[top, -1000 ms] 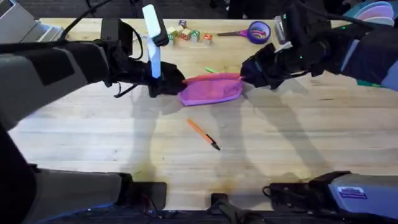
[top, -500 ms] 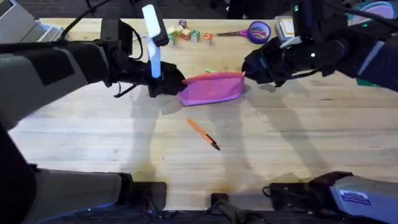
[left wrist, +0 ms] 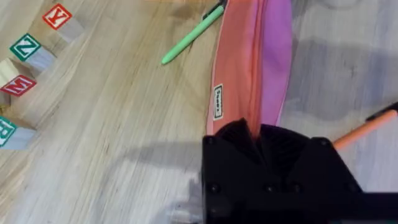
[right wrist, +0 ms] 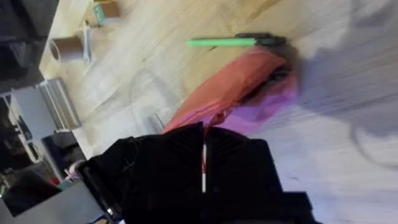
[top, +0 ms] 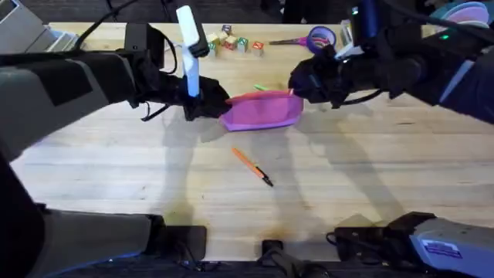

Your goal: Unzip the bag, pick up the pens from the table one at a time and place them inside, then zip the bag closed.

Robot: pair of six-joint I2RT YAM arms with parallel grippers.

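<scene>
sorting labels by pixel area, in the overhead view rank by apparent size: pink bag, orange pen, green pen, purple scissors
1. The pink bag, clearly largest.
2. The purple scissors and the orange pen: alike in length, the scissors bulkier at the handles, but farther from the camera, so unranked.
3. The green pen, smallest; it is partly hidden behind the bag.

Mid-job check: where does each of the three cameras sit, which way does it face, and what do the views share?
Overhead: above the arm bases, looking down and forward over the table; shows both arms, the left gripper and right gripper at the bag.
Left wrist: on the left arm, looking down its shut fingers along the bag.
Right wrist: on the right arm, looking along the bag.
Shared: bag and green pen in all three.
</scene>
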